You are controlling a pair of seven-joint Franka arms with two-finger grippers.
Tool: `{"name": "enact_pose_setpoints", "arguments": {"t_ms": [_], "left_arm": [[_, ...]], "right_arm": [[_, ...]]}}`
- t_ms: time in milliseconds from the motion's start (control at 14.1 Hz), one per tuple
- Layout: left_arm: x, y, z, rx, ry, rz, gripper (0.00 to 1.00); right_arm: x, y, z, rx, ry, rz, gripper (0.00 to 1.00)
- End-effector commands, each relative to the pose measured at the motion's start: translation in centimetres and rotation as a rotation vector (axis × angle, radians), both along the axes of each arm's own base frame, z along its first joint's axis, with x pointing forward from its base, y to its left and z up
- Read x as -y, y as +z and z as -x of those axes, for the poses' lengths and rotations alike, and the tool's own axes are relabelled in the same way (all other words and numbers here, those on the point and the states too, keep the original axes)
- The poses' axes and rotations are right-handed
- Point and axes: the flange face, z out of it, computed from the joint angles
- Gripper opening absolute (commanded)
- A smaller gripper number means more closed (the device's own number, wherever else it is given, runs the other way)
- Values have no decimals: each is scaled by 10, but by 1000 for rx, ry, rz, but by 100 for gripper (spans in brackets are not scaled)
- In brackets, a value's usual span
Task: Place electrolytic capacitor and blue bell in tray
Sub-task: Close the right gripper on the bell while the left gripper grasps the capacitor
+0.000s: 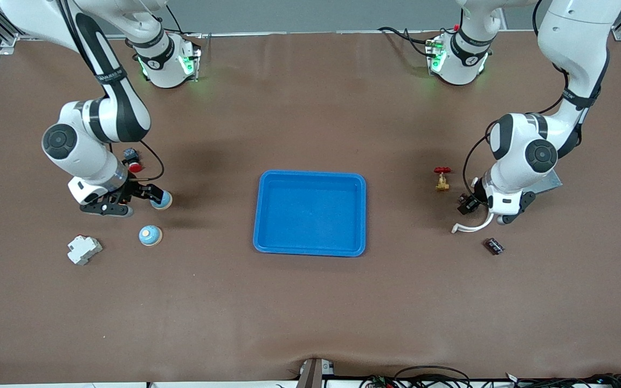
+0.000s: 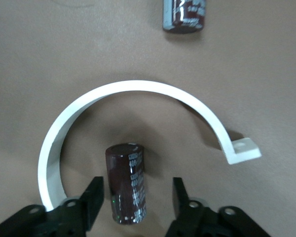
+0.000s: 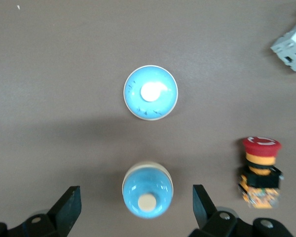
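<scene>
Found the left gripper (image 2: 136,188) low at the table toward the left arm's end, jaws partly apart and set astride the electrolytic capacitor (image 2: 127,182), with a slim gap showing at each side; held nothing. Noted the capacitor lying on its side on the table, inside the curve of a white half-ring clamp (image 2: 138,89) and well apart from the tray (image 1: 310,174). Spotted a second capacitor (image 2: 183,15) just outside the clamp, and a red-handled valve (image 1: 442,179) between this group and the tray.

Found the right gripper (image 3: 135,197) well above the table toward the right arm's end, jaws spread wide on either side of the blue bell (image 3: 148,190), clear of it and holding nothing. Saw a second blue bell (image 3: 150,93) near the first and nearer to the front camera, a red push-button (image 3: 260,170) beside the gripper, and a grey-white breaker block (image 1: 84,249) near the second bell.

Saw nothing in the tray at mid-table. Judged neither part delivered: both grasps about to be made, with closing, lifting, carrying and both releases left to do
</scene>
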Motion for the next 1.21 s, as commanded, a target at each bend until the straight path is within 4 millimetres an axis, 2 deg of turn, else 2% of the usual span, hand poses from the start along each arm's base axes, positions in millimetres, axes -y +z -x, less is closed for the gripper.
{"name": "enact_pose_setpoints", "arguments": {"t_ms": [0, 71, 214, 427, 569, 783, 996, 1139], "left_arm": [[-1, -5, -3, -1, 18, 3, 48], [-1, -7, -3, -4, 21, 3, 35], [0, -6, -3, -3, 23, 3, 0], [1, 21, -9, 31, 23, 0, 0], [13, 47, -16, 19, 42, -5, 0], [55, 90, -16, 23, 30, -2, 0], [107, 111, -14, 48, 83, 25, 0], [150, 119, -10, 52, 128, 54, 0]], "right_arm": [[-2, -27, 6, 20, -4, 3, 100], [-3, -35, 7, 15, 5, 7, 100], [-5, -49, 13, 13, 18, 6, 100], [-11, -66, 19, 19, 38, 5, 100], [-10, -69, 20, 16, 57, 15, 100], [-4, -71, 23, 8, 90, 38, 100], [-1, -75, 27, 2, 97, 45, 100], [-1, -75, 27, 1, 111, 51, 100]]}}
